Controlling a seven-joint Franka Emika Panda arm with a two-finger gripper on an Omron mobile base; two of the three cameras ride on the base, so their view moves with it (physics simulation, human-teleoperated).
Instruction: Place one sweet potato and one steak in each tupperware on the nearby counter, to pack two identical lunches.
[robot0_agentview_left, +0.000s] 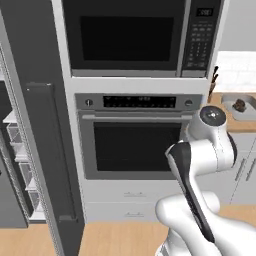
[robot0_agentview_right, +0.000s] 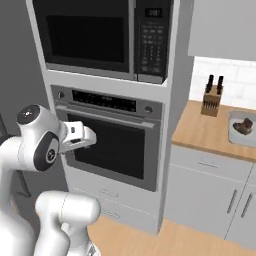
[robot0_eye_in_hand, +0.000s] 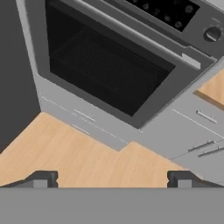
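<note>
While the arm is folded up in front of the oven, its fingers spread wide and holding nothing, one tray with a dark piece of food sits on the worktop at three o'clock, probably awaiting packing.

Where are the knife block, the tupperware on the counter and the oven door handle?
knife block (robot0_agentview_right: 212, 101): right base view, on its wooden body.
tupperware (robot0_agentview_right: 234, 134): right base view, on its near rim.
oven door handle (robot0_agentview_left: 135, 116): left base view, on the bar's middle.
</note>
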